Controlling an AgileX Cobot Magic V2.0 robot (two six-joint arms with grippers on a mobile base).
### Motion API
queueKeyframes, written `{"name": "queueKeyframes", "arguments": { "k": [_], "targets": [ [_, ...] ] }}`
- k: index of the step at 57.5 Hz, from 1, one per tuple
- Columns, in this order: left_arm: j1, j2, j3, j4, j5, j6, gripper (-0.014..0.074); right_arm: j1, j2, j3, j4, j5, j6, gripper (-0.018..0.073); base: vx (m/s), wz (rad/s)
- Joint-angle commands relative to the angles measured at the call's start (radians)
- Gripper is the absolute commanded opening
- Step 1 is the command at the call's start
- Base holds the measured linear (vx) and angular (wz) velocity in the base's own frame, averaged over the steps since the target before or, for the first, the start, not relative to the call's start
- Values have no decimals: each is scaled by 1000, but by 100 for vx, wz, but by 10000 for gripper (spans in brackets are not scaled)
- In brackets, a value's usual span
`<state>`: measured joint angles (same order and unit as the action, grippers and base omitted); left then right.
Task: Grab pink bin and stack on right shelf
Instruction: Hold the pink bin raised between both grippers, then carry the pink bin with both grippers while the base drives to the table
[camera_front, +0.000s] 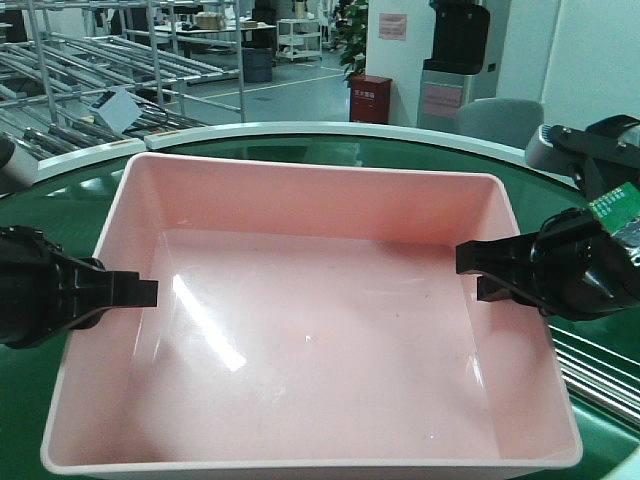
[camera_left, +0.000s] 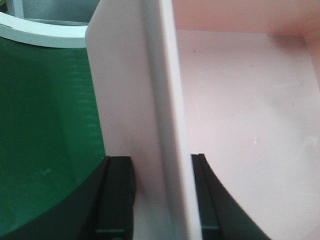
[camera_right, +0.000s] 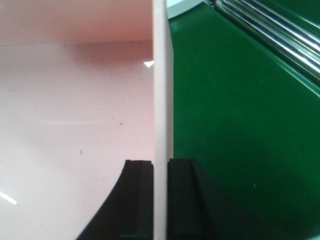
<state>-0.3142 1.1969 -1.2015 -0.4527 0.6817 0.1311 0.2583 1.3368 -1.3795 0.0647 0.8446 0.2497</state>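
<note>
The pink bin (camera_front: 310, 340) is held up over the green conveyor and fills most of the front view, empty and glossy inside. My left gripper (camera_front: 128, 292) straddles the bin's left wall (camera_left: 167, 125). One black finger (camera_left: 120, 200) lies against the wall's outer face and the other is inside, against the rim. My right gripper (camera_front: 490, 275) is shut on the thin right wall (camera_right: 161, 100). Its two fingers (camera_right: 137, 200) press flat on either side. The right shelf is out of view.
The green conveyor belt (camera_front: 560, 190) with its white edge curves behind and around the bin. Metal roller rails (camera_right: 280, 35) run beside the belt on the right. Behind are pipe racks (camera_front: 90, 70), a red box (camera_front: 370, 98) and a grey chair (camera_front: 498, 120).
</note>
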Motion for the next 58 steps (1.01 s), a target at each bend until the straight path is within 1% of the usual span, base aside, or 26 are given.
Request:
{"name": "queueKeyframes", "arguments": {
  "k": [1,27,42,58],
  "targets": [
    [-8,-36,-31,-75,-75,-1,-5,-7,-28,-33,-9,-86,-7,-9,-28,-13],
    [-8,-37,-31,-75,-75,-1,-5,-7,-28,-33,-9,-86,-7,-9,-31,-21],
    [-8,-39,-31,-75,-75,-1,-5,-7,-28,-33,-9,-86,-7,-9,-24,-54],
    [-8,-39,-31,-75,-75,-1,-5,-7,-28,-33,-9,-81,-7,-9,-17,-73]
  ]
}}
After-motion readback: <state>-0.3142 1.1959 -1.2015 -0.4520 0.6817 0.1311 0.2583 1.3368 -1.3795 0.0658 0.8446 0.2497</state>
